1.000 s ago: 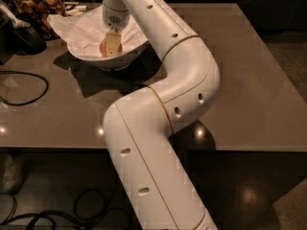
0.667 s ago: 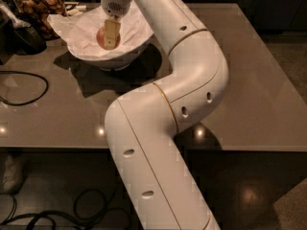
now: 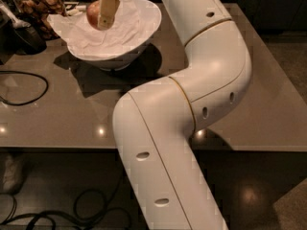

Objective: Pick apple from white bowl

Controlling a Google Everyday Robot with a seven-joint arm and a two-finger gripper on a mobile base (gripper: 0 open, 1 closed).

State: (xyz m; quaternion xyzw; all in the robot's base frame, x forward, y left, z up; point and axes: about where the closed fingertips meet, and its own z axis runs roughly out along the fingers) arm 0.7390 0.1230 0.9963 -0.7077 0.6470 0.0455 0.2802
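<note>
One apple [image 3: 91, 12] is the whole job, and your gripper [image 3: 100, 19] holds it now: the fingers [image 3: 108, 9] are closed narrowly on the fruit, one tan pad across its near side, the other hidden behind it. Gripper and apple hang over the far-left part of the bowl [image 3: 152, 20], which stands toward the table's [image 3: 268, 90] far left corner. The apple seems clear of the crumpled paper [image 3: 112, 35], though you cannot be sure of the gap from this angle. I judge the grasp made and the lift in hand. Your next move calls for a straight rise until the fruit is well above the rim, with steady grip pressure, since a round glossy apple can roll out between flat pads. Avoid snagging the paper.
</note>
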